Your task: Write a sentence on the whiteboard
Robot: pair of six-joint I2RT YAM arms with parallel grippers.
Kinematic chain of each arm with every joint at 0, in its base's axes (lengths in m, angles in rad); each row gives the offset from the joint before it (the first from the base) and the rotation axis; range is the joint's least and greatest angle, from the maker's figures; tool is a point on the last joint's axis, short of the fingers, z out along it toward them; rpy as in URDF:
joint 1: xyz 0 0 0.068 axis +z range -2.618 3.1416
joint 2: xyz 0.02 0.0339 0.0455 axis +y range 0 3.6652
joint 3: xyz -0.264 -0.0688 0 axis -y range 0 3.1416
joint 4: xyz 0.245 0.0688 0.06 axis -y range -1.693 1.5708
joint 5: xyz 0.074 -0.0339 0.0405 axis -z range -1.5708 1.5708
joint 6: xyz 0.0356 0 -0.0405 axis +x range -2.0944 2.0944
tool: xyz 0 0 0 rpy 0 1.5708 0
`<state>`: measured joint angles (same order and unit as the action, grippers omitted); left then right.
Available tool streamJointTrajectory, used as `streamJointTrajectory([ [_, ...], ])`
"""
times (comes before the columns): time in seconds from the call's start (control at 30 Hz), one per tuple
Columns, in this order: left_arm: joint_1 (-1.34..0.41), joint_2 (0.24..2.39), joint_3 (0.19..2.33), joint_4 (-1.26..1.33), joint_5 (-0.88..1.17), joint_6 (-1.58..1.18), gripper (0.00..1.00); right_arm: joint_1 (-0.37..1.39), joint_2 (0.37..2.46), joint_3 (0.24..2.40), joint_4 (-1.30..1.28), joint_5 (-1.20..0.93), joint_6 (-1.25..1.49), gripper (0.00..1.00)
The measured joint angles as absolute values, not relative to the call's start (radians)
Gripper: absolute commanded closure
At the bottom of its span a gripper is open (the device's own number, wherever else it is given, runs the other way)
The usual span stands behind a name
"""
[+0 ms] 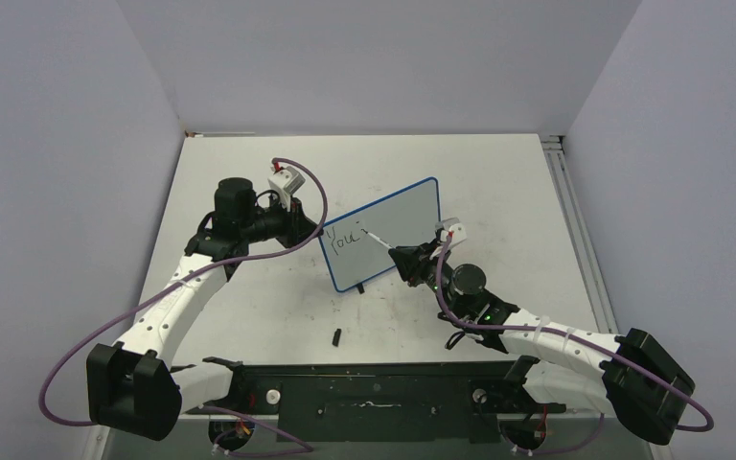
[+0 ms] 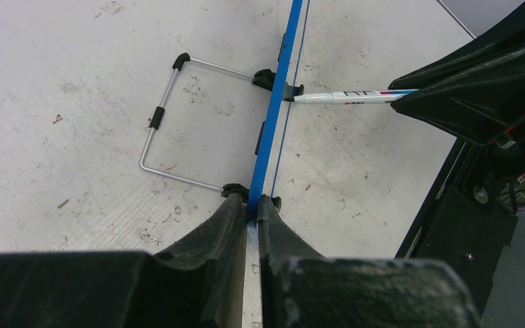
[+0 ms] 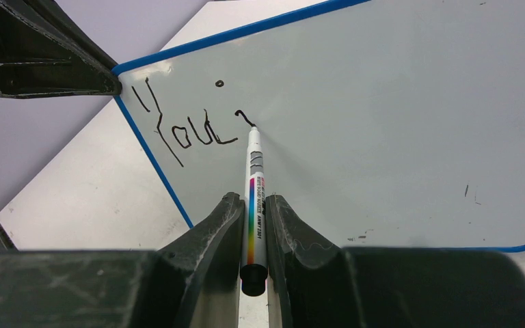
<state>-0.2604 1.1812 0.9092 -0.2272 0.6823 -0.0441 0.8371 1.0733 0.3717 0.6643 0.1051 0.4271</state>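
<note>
1. The whiteboard, a small white panel in a thin blue frame with rounded corners, stands tilted near the middle of the table, its writing face turned toward the two arm bases.
2. The sentence sits in the board's upper left corner: thin black marker letters reading "You", slanting and uneven, with a small dot above them and a short hooked stroke just to their right. The rest of the face is bare, save a few faint specks near the lower right corner.
3. Behind the board, a bent wire stand with black sleeves rests on the table, joined to the frame by black feet.
4. The left gripper holds the board at its left edge, its jaws pinching the blue frame between them.
5. The right gripper is in front of the board's face, its jaws closed around the white barrel of a marker with a rainbow stripe on its label. The marker's white tip touches the board at the end of the hooked stroke.
6. A small black object, too small to identify, lies on the table in front of the board, between it and the arm bases.
</note>
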Motion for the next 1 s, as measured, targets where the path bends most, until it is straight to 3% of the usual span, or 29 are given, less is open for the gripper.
streamJointTrajectory([
  [1.0, -0.260, 1.181, 0.909, -0.227, 0.687, -0.044, 1.00, 0.823, 0.993, 0.347, 0.693, 0.136, 0.438, 0.95],
])
